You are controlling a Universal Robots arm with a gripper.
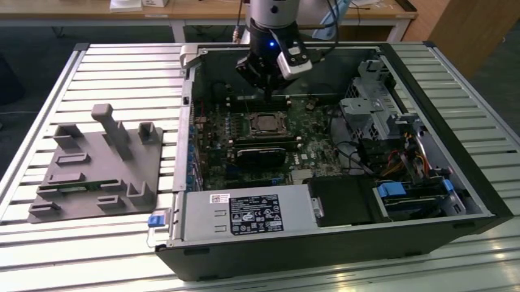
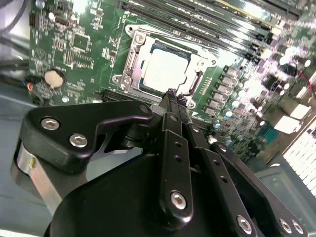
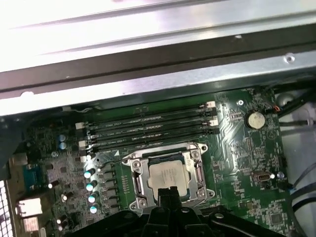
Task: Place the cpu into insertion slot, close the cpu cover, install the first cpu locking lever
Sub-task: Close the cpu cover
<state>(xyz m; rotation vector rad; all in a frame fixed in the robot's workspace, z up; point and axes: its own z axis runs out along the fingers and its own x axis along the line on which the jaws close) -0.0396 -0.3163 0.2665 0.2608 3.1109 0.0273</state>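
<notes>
The cpu [image 3: 168,175] lies flat in the insertion slot [image 1: 264,123] on the green board, its silver face showing [image 2: 165,71]. The cpu cover [image 3: 139,174] sits down around it as a silver frame [image 2: 200,64]. A thin wire lever [image 3: 109,161] runs along one side of the socket. My gripper [image 2: 170,95] is shut with nothing between its fingers, its tip in the air well above the socket's edge. In the exterior view the gripper [image 1: 272,92] hangs over the board just behind the socket.
The open computer case [image 1: 479,201] lies on a slatted table. Memory slots [image 3: 148,129] run beside the socket, with a black card [image 1: 262,152] on the other side. A power supply [image 1: 248,216], drive cage [image 1: 374,109] and cables crowd the case. A grey fixture [image 1: 94,164] stands at the exterior view's left.
</notes>
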